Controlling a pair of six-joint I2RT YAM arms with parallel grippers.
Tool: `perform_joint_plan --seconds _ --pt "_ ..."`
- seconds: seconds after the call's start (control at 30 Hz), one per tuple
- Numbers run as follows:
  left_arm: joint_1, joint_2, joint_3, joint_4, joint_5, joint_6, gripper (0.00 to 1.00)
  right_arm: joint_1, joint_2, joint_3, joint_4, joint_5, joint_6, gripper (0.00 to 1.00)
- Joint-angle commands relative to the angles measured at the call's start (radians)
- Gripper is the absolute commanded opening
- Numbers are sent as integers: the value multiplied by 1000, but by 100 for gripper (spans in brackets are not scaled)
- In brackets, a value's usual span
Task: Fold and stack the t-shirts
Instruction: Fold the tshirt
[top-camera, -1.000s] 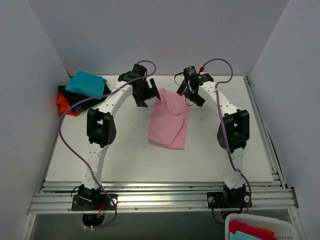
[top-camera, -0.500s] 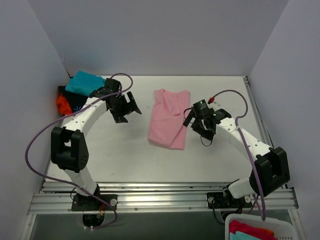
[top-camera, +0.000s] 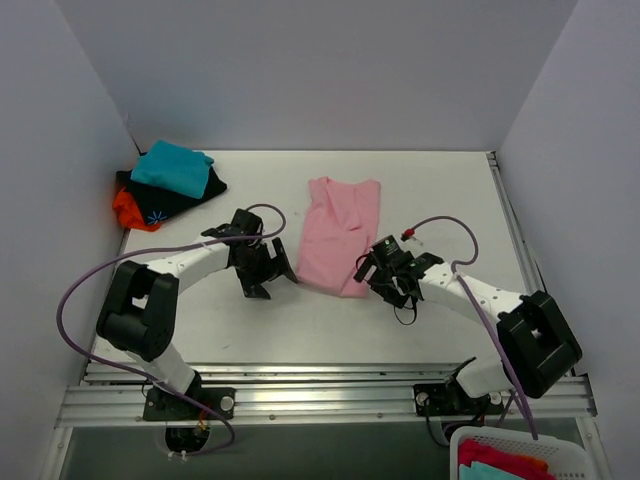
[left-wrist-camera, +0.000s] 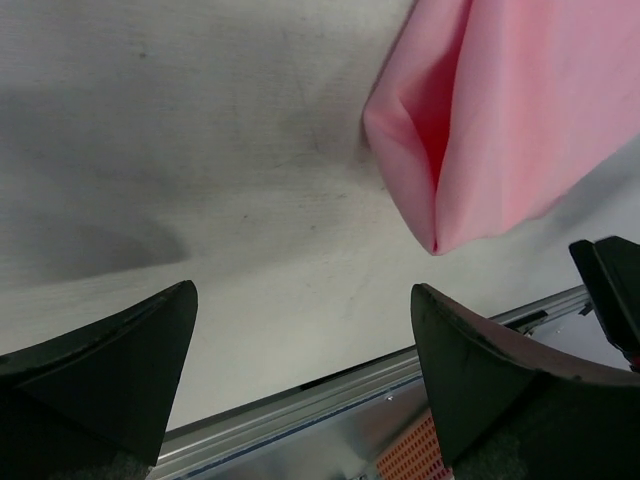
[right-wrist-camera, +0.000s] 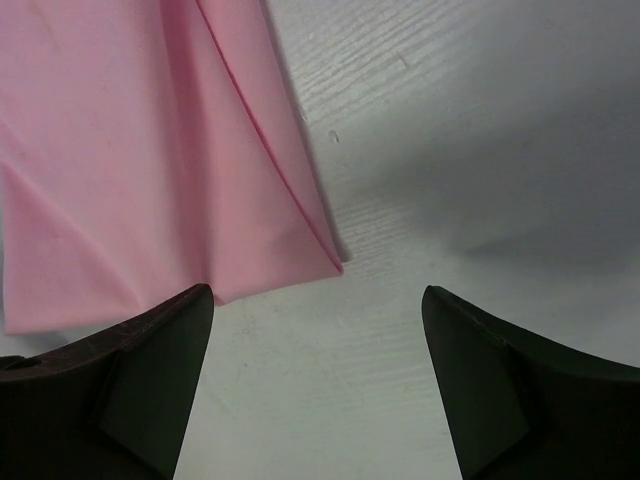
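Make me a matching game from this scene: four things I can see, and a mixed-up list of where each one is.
Things:
1. pink t-shirt
2. teal t-shirt
3. left fingers
4. white basket

Places:
A. on top of the pile in the far left corner
B. spread open, close to the pink cloth's near left corner
C. lying flat in the middle of the table
D. beyond the table's near right corner

Pairs: 1-C, 2-A, 3-B, 4-D.

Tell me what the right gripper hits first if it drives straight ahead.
Most likely bare table beside the folded corner of the pink t-shirt; the right gripper is open and one of its fingers may catch the cloth edge, though height is unclear.
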Motion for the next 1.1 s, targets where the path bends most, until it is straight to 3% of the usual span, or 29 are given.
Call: perform_joint_plan --seconds 0.0,0.27,0.77,1.07 --pt "-13 -15 -2 135 31 -50 96 11 78 3 85 13 14 81" --pt "-18 70 76 167 4 -78 97 16 233 63 127 5 -21 79" --pt "-29 137 62 229 16 -114 98 19 288 43 168 -7 -30 70" --pt "-75 199 53 293 24 -153 72 21 241 -44 177 -12 9 36"
